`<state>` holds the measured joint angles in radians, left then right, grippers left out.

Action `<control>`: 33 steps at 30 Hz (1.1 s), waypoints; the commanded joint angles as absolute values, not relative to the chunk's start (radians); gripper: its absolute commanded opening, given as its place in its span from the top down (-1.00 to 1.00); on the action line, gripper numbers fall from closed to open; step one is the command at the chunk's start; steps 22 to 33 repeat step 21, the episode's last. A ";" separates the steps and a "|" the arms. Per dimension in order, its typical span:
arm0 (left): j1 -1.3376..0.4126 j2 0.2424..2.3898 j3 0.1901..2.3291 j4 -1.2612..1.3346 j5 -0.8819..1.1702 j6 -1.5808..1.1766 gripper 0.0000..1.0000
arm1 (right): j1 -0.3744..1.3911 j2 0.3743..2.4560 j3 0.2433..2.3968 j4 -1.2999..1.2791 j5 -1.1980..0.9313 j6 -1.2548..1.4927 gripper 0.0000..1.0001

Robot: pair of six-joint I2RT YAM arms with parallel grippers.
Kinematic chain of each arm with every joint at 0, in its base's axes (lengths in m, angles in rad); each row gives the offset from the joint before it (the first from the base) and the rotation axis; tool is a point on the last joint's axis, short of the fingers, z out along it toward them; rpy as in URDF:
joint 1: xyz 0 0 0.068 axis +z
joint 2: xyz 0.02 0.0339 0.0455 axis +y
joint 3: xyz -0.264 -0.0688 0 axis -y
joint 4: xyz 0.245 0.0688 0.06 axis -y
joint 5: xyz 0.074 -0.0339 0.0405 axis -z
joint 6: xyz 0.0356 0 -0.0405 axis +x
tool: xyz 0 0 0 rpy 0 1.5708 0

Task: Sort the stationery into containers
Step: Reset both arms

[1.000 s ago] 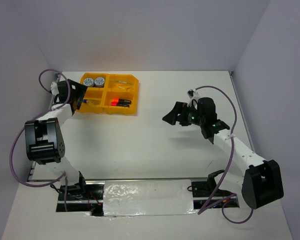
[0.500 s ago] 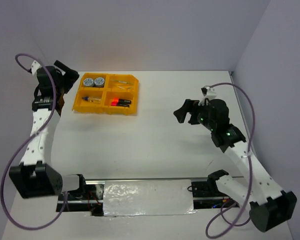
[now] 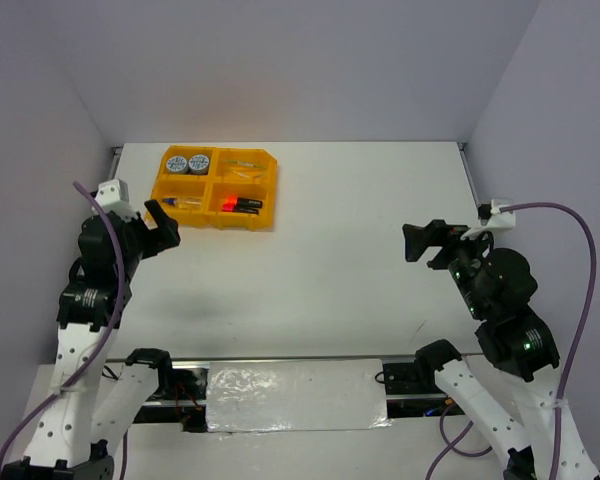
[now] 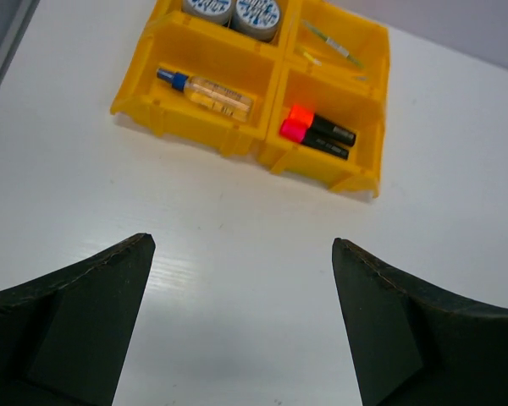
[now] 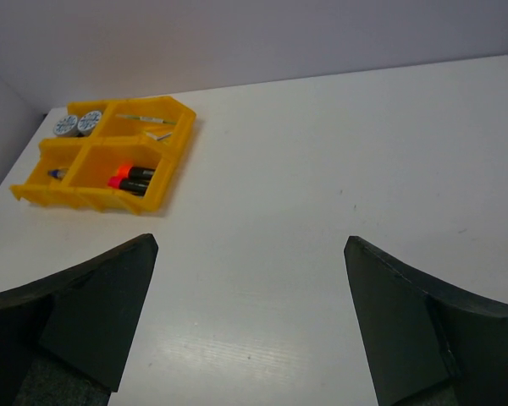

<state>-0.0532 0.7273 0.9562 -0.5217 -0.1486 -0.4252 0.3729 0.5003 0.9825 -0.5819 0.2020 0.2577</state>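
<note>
The orange-yellow tray [image 3: 212, 178] stands at the far left of the table and also shows in the left wrist view [image 4: 245, 139] and the right wrist view [image 5: 93, 196]. It holds two grey-blue rolls [image 3: 187, 163], a blue-capped clear bottle [image 4: 210, 93], two black markers with red and pink caps [image 4: 320, 135], and thin pens with a pale stick [image 4: 330, 46]. My left gripper [image 3: 163, 228] is open and empty, above the table just near-left of the tray. My right gripper [image 3: 427, 245] is open and empty, far to the right of it.
White table top with walls at the back and both sides. A foil-covered strip [image 3: 295, 395] lies at the near edge between the arm bases. Purple cables [image 3: 570, 270] loop off both arms.
Both arms have risen and the left one has pulled back toward the near edge. The left gripper left the tray's left side. The right gripper moved right, away from the middle.
</note>
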 commanded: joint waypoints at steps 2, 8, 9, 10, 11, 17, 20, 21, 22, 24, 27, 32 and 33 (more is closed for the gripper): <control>-0.055 0.661 0.873 -0.505 -0.152 -0.334 -0.99 | 0.379 0.431 0.953 -0.597 0.239 0.218 -1.00; -0.055 0.611 0.871 -0.532 -0.236 -0.356 -0.99 | 0.380 0.429 0.928 -0.610 0.264 0.232 -0.99; -0.055 0.598 0.868 -0.531 -0.239 -0.357 -0.99 | 0.380 0.433 0.930 -0.614 0.264 0.232 -0.99; -0.055 0.580 0.865 -0.529 -0.242 -0.359 -0.99 | 0.382 0.436 0.928 -0.617 0.264 0.232 -1.00; -0.055 0.574 0.864 -0.531 -0.248 -0.362 -0.99 | 0.380 0.437 0.927 -0.618 0.268 0.233 -0.99; -0.058 0.560 0.867 -0.543 -0.282 -0.371 -0.99 | 0.382 0.440 0.916 -0.617 0.259 0.241 -1.00; -0.060 0.549 0.867 -0.545 -0.298 -0.374 -0.99 | 0.379 0.452 0.919 -0.624 0.252 0.244 -0.99; -0.060 0.548 0.865 -0.545 -0.301 -0.374 -0.99 | 0.382 0.456 0.917 -0.621 0.249 0.242 -0.99; -0.060 0.548 0.865 -0.545 -0.301 -0.374 -0.99 | 0.382 0.456 0.917 -0.621 0.249 0.242 -0.99; -0.060 0.548 0.865 -0.545 -0.301 -0.374 -0.99 | 0.382 0.456 0.917 -0.621 0.249 0.242 -0.99; -0.060 0.548 0.865 -0.545 -0.301 -0.374 -0.99 | 0.382 0.456 0.917 -0.621 0.249 0.242 -0.99; -0.060 0.548 0.865 -0.545 -0.301 -0.374 -0.99 | 0.382 0.456 0.917 -0.621 0.249 0.242 -0.99; -0.060 0.548 0.865 -0.545 -0.301 -0.374 -0.99 | 0.382 0.456 0.917 -0.621 0.249 0.242 -0.99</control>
